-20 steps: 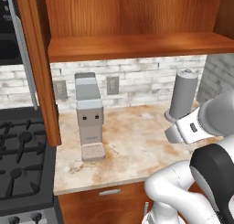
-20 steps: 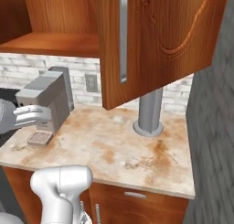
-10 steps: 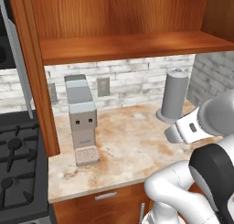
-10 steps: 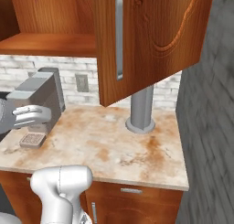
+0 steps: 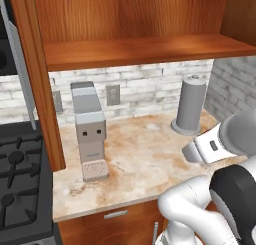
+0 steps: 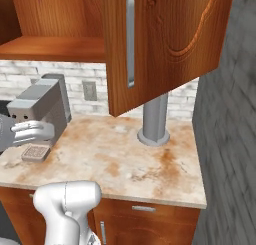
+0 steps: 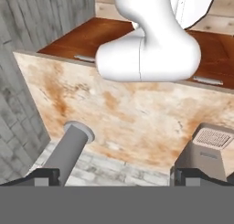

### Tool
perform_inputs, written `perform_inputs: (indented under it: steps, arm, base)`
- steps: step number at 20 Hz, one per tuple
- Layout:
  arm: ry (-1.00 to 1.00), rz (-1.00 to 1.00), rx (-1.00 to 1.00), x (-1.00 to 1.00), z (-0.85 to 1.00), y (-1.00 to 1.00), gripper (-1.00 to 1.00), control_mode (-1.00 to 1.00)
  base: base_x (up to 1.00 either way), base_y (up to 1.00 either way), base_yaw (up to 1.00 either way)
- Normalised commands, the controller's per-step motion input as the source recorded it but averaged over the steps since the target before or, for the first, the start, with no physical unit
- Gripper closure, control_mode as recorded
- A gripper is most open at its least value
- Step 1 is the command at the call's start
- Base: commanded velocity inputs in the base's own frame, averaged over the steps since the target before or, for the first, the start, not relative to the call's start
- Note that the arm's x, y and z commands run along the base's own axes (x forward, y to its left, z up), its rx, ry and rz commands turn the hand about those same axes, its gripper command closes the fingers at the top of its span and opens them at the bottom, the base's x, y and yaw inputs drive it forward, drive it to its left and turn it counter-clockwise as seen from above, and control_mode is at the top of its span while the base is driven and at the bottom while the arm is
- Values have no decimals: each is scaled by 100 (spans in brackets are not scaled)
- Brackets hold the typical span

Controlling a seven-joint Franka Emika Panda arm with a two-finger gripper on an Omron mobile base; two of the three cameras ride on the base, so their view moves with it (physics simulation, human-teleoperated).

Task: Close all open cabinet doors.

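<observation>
Gripper (image 7: 114,177): jaws spread wide, holding nothing.
Room: bare counter (image 6: 125,164) ahead — grey cylinder (image 6: 155,120) on one side, coffee machine (image 6: 42,106) on the other.
Cabinet door (image 6: 170,39): above gripper, swung open — reddish-brown, silver bar handle.

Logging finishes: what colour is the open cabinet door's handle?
Silver, on the reddish-brown cabinet door; clearest in the right base view.

A: From where do the two base views look?

B: Both sit behind the arm, facing forward and down. The left one looks close at the countertop (image 5: 150,159) with the coffee machine (image 5: 89,134); the right one sees it from the other side, under an open cabinet door (image 6: 165,44).

A: And the hand view?

B: It looks back over the countertop, upside down, sharing the paper towel holder (image 7: 68,150).
</observation>
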Motion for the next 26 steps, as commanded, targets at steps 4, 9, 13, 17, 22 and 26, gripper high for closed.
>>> perform_inputs:
  steps: [4, 9, 13, 17, 22, 26]
  arm:
    - [-6, -4, 0, -75, -18, -11, -100, -100]
    - [-11, -1, 0, -70, -10, -26, -100, -100]
    - [-12, 1, 0, -32, 0, -50, -100, -100]
    - [-12, 7, 0, -17, 0, -77, -100, -100]
    - [-11, 7, 0, -7, 0, -79, -100, -100]
    - [-8, 8, 0, 1, 0, -71, -100, -100]
  base:
    - [0, 0, 0]
    - [0, 0, 0]
    - [0, 0, 0]
    - [0, 0, 0]
    - [0, 0, 0]
    - [0, 0, 0]
